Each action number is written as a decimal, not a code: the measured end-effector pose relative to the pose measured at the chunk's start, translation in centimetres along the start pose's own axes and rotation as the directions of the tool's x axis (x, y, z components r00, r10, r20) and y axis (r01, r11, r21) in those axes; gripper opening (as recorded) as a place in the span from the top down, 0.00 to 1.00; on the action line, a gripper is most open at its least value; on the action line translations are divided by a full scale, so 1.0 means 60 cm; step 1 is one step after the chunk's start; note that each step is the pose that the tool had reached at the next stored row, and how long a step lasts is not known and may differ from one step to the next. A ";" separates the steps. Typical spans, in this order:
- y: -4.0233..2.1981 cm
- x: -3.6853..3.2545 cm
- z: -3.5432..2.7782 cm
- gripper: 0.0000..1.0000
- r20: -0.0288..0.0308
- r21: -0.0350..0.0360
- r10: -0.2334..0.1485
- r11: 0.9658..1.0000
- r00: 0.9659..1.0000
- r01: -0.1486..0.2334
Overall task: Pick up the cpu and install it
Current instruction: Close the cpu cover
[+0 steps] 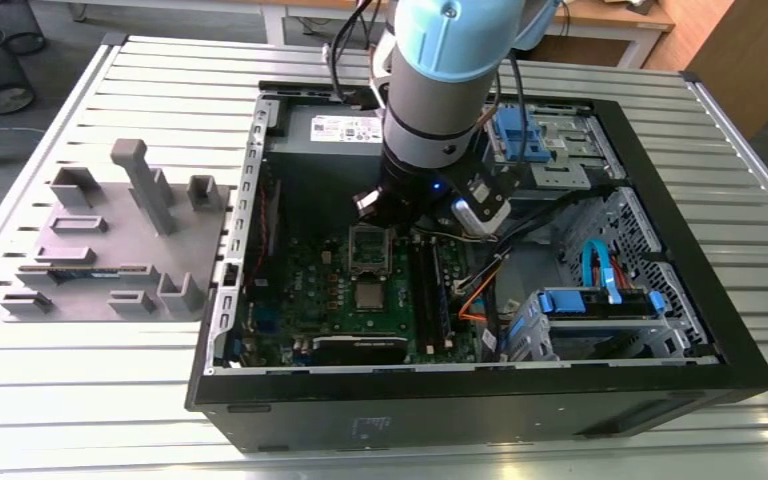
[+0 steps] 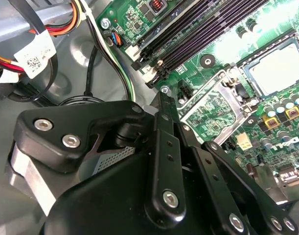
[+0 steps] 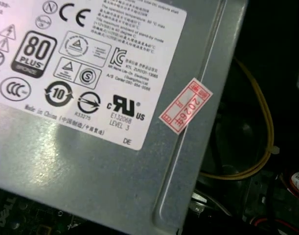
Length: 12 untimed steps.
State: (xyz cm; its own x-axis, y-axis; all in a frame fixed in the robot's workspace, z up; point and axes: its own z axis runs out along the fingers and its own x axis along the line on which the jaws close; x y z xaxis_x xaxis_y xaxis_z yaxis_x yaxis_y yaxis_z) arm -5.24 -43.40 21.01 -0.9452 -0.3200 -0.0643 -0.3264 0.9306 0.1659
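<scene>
The cpu [image 1: 372, 296] is a small silvery-grey square lying flat in the socket on the green motherboard [image 1: 317, 290] inside the open computer case. In the second wrist view the cpu [image 2: 280, 68] looks pale and glary inside its black socket border. The elongated metal socket frame [image 2: 214, 108] is swung open beside it, with board showing through its window. My gripper [image 1: 418, 222] hangs low in the case over the far end of that frame [image 1: 371, 243], away from the cpu. The black gripper [image 2: 161, 93] ends close above the board by the frame's corner.
The grey labelled power supply [image 3: 90, 161] sits close to the wrist, at the case's far wall [image 1: 337, 128]. Dark memory slots [image 2: 203, 34] and wire bundles [image 2: 66, 24] run beside the socket. Blue drive brackets [image 1: 598, 300] fill the exterior view's right. A grey parts fixture [image 1: 104, 240] stands outside the case.
</scene>
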 end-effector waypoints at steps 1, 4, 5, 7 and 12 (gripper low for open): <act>0.000 0.000 0.000 0.89 -0.001 0.000 -0.006 1.000 1.000 0.006; 0.000 0.000 0.000 0.89 -0.007 -0.003 -0.039 0.999 0.999 0.039; 0.000 0.000 0.000 0.89 -0.009 -0.004 -0.052 0.999 0.999 0.052; 0.000 0.000 -0.001 0.89 -0.012 -0.005 -0.070 0.998 0.997 0.070; 0.000 0.000 -0.001 0.89 -0.013 -0.005 -0.075 0.997 0.997 0.075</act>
State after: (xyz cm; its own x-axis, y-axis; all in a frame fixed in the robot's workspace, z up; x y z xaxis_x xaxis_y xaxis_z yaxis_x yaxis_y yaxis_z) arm -5.24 -43.40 21.06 -0.9181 -0.3911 -0.0642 -0.3963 0.9030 0.1658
